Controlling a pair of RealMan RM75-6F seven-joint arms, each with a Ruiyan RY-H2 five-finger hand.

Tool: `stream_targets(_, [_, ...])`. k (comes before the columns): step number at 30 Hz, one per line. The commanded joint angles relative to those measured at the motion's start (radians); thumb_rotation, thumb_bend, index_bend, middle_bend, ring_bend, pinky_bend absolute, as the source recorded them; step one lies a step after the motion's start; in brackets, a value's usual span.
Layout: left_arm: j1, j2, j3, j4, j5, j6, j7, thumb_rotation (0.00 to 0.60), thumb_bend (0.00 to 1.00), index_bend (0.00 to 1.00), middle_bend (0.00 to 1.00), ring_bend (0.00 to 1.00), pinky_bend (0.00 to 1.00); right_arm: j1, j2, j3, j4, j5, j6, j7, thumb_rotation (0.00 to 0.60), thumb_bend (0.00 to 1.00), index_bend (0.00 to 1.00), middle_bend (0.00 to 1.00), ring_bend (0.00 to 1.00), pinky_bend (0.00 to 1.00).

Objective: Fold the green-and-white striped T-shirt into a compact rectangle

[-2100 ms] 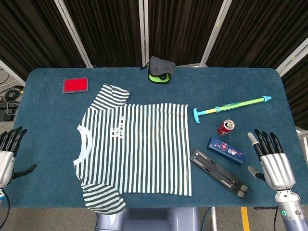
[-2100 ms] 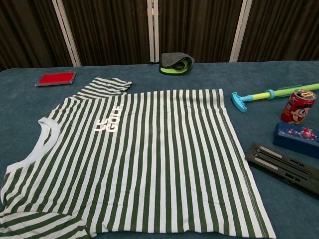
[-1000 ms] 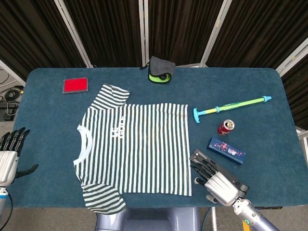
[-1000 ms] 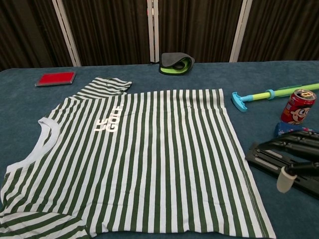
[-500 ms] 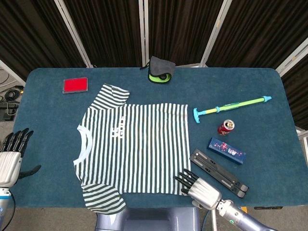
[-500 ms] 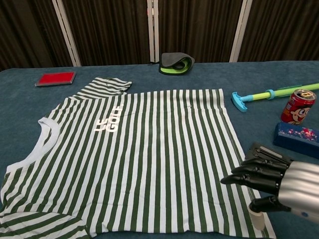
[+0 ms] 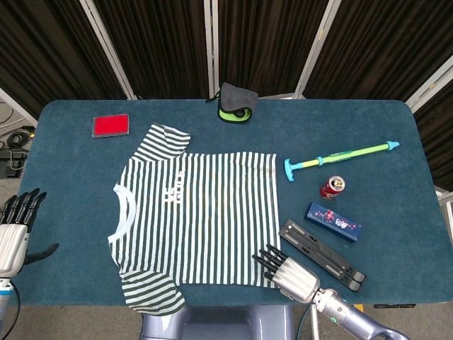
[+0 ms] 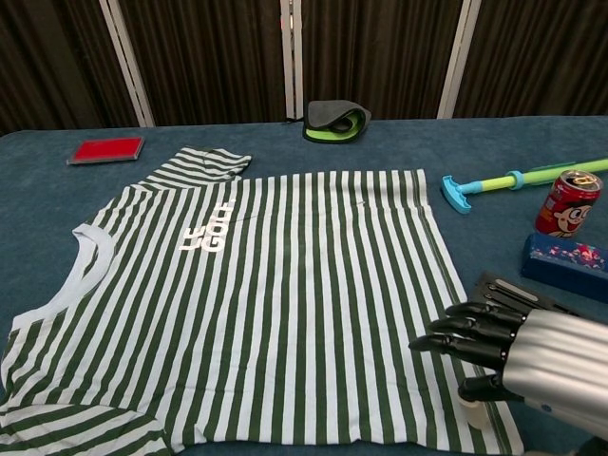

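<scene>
The striped T-shirt (image 7: pixel 198 219) lies flat, one sleeve hanging off the surface's (image 7: pixel 64 177) near edge. The right robot hand (image 7: pixel 289 273) is at its corner, fingers spread, holding nothing. The left robot hand (image 7: pixel 14 230) waits wide and empty beside the surface.

One T-shirt (image 7: pixel 198 218), one can (image 7: pixel 332 187)

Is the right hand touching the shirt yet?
Cannot tell. In both views the right hand overlaps the shirt near its hem corner, but neither shows contact or a gap.
</scene>
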Motion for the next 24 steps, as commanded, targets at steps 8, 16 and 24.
stream_targets(8, [0.000, 0.002, 0.000, 0.001, 0.000, -0.001, -0.002, 0.600, 0.00, 0.00, 0.00, 0.00, 0.00, 0.001, -0.010, -0.010, 0.009, 0.009, 0.002, -0.033, 0.600, 0.14, 0.49, 0.06, 0.00, 0.00])
stream_targets(16, [0.001, 0.002, 0.001, 0.000, 0.005, 0.001, -0.002, 0.600, 0.00, 0.00, 0.00, 0.00, 0.00, 0.003, -0.018, -0.015, 0.028, 0.021, 0.011, -0.024, 0.600, 0.25, 0.50, 0.07, 0.00, 0.00])
stream_targets(24, [0.001, 0.003, 0.002, 0.000, 0.005, -0.001, -0.003, 0.600, 0.00, 0.00, 0.00, 0.00, 0.00, 0.007, -0.026, -0.016, 0.047, 0.015, 0.053, 0.012, 0.600, 0.38, 0.53, 0.09, 0.00, 0.00])
